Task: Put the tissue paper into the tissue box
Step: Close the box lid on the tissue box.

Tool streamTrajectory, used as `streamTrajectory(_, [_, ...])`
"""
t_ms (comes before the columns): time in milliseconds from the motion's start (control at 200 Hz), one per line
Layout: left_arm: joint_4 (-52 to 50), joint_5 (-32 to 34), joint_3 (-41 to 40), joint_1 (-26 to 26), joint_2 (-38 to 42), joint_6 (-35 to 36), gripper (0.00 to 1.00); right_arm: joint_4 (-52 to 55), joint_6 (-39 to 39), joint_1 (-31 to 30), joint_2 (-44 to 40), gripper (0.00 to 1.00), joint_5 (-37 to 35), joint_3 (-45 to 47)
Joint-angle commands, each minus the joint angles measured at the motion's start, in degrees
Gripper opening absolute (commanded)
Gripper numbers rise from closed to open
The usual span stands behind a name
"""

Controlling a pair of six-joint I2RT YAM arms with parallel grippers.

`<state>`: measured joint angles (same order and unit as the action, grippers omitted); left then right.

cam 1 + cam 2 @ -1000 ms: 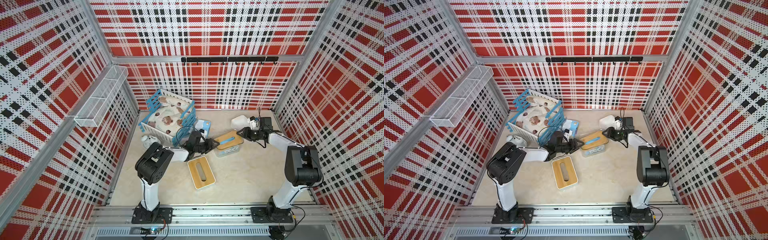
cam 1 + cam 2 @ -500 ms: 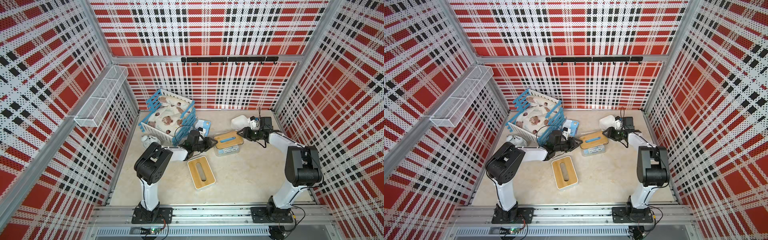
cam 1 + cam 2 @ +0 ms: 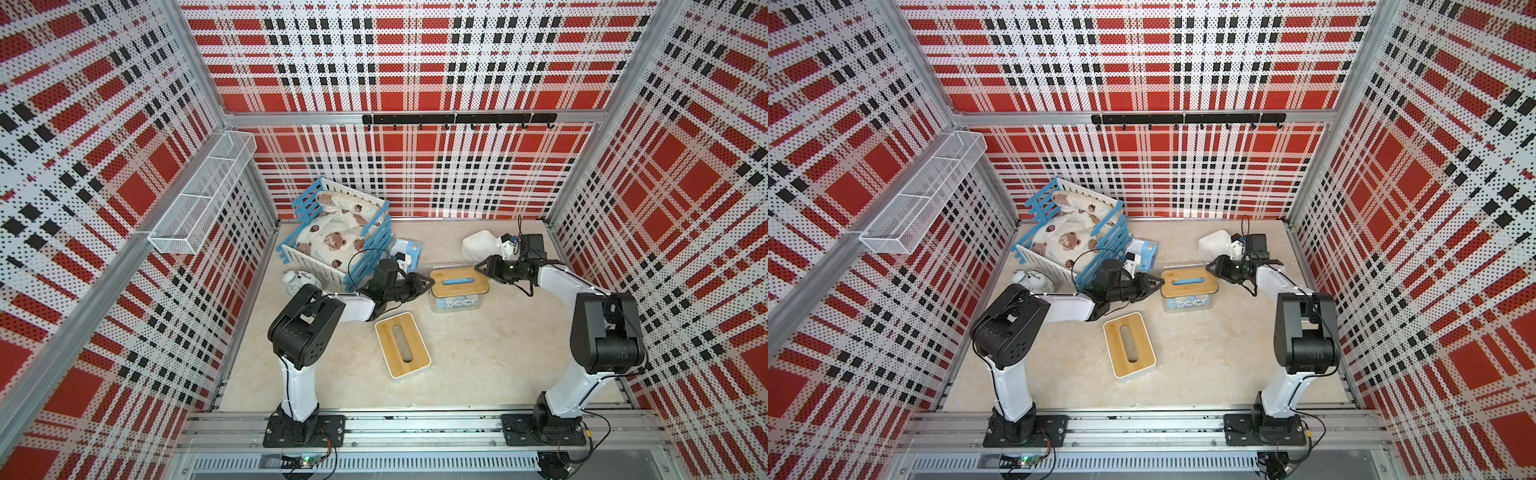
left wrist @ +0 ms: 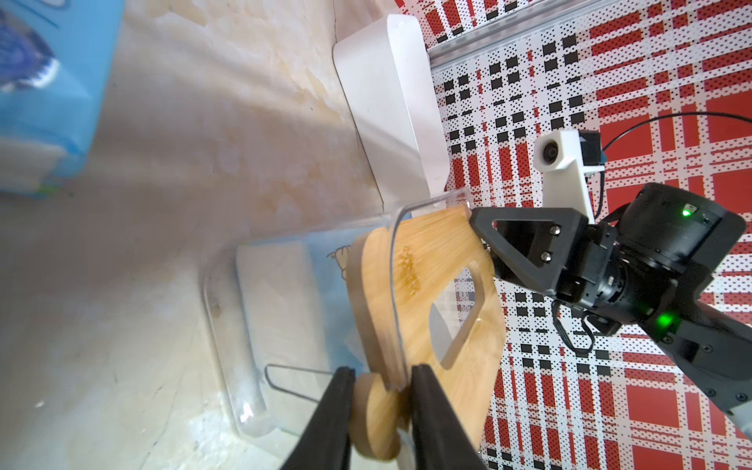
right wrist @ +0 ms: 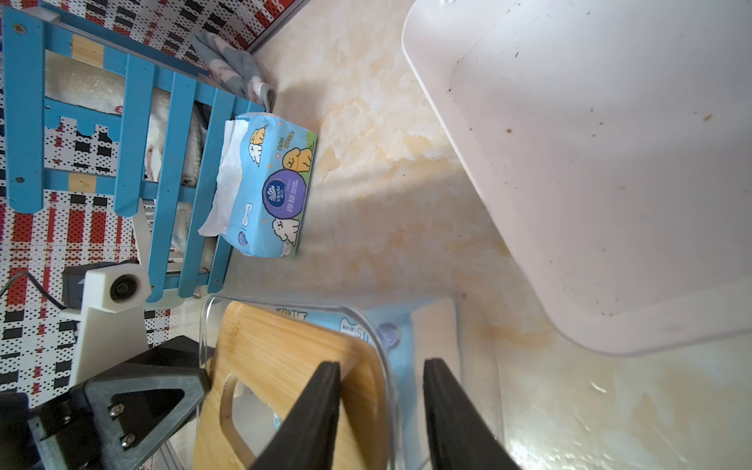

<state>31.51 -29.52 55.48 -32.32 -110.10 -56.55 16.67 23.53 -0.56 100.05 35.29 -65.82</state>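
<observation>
A clear tissue box (image 3: 434, 302) stands mid-table with a tissue paper pack (image 3: 457, 304) inside, seen through its wall. A slotted bamboo lid (image 3: 457, 281) lies tilted across the box rim. My left gripper (image 4: 381, 407) is shut on the lid's near end. My right gripper (image 5: 380, 407) is open at the opposite end, straddling the lid's edge and the box rim; one finger (image 5: 317, 411) rests against the lid. A second tissue paper pack (image 5: 270, 183) lies beside the blue crib, also in a top view (image 3: 409, 253).
A white box with a slotted bamboo lid (image 3: 402, 350) lies in front of the left arm. An open white bin (image 3: 478, 245) sits behind the right gripper. The blue crib with bedding (image 3: 340, 232), an alarm clock (image 3: 297, 278) and a wall-mounted wire basket (image 3: 203, 199) fill the left.
My left gripper's jaws have closed onto the end of the bamboo lid. The right gripper has stayed at the lid's other end, barely moving.
</observation>
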Motion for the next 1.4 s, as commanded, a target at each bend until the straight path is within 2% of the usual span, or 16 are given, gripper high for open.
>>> streamTrajectory(0, [-2.50,0.29,-1.94,-0.20,-1.52,3.38,0.23,1.09,-0.77,0.28,-1.77,0.42,0.26,0.05])
streamTrajectory(476, [-3.10,2.10,-2.27,-0.01,-2.22,4.61,0.18,2.21,-1.01,1.36,-4.75,0.49,0.29,2.66])
streamTrajectory(701, [-3.90,2.28,-1.79,0.02,-2.57,4.88,0.18,4.03,-2.25,1.52,-6.26,0.51,-3.19,3.77])
streamTrajectory(877, [-4.51,2.78,-1.54,0.09,-2.66,5.12,0.18,3.35,-2.10,1.52,-6.27,0.52,-1.72,4.75])
streamTrajectory(1207, [-5.96,3.72,-0.70,-0.37,-3.01,5.65,0.18,0.03,0.01,1.27,-5.91,0.40,2.10,7.30])
streamTrajectory(1398, [-7.40,5.18,-0.07,-0.99,-3.53,6.63,0.18,-1.53,1.25,0.60,-6.01,0.38,3.35,8.42])
